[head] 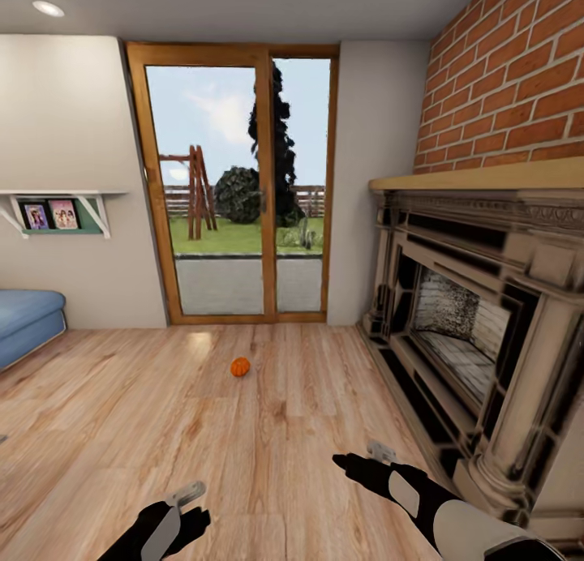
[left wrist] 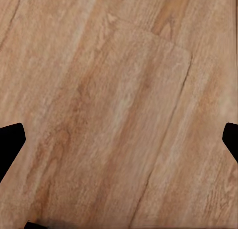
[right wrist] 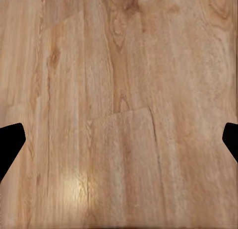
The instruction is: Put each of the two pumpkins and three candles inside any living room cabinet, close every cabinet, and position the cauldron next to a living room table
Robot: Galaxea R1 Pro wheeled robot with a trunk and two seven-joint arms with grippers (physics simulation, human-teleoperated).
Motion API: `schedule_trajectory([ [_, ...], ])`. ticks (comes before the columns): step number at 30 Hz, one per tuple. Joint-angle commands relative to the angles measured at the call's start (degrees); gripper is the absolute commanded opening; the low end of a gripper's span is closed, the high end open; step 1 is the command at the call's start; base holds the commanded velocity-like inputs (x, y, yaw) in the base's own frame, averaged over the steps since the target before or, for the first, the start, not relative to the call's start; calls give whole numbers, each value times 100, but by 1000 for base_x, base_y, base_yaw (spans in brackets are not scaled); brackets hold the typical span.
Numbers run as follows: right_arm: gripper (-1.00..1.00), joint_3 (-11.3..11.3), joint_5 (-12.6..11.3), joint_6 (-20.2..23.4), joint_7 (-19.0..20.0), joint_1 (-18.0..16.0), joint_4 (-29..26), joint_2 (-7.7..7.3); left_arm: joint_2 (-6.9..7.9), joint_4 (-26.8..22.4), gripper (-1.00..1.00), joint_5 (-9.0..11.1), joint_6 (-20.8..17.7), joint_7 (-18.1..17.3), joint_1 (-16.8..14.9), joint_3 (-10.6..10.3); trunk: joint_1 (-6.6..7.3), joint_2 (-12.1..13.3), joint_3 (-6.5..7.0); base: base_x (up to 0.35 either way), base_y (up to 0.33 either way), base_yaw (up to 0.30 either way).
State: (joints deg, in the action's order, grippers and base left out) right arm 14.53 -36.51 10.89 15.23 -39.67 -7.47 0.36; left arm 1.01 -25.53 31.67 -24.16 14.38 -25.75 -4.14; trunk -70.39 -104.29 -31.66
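Since one pumpkin (head: 239,366) sits alone on the wood floor (head: 268,431) ahead, in front of the glass door (head: 239,188), I judge I'm at the fetching step. It's round, no long axis; its stem is too small to read. Left gripper (head: 192,496) and right gripper (head: 375,451) hang spread and empty. Next: drive closer, then reach down.

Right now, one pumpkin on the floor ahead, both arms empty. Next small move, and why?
Probably roll the base forward toward the pumpkin. It sits alone on the wood floor near the glass door, well beyond both arms. The left tool and the right tool hang open over bare planks, so neither looks able to reach it from here.
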Motion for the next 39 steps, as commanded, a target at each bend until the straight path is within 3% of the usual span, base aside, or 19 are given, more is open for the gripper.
schedule_trajectory([
  [1, 100, 16, -58, 17, 3, -5, 0, -4, 0, -14, 100, 58, 46, 47, 0, -43, 2, -4, -14, -187, 92, -171],
  [8, 100, -182, -55, 18, 15, -5, 7, -18, -11, -14, 100, 53, 237, 47, 0, -43, 2, -4, -65, -219, 121, -175],
  [20, 100, -205, -58, 18, 15, -5, 17, -27, -13, -14, 100, 51, 245, 47, 0, -50, 2, -4, -152, -214, 71, -194],
  [39, 100, -207, -62, 18, 15, -5, 22, -27, -14, -14, 100, 50, 247, 47, 0, -52, 2, -4, -267, -11, 0, -217],
])
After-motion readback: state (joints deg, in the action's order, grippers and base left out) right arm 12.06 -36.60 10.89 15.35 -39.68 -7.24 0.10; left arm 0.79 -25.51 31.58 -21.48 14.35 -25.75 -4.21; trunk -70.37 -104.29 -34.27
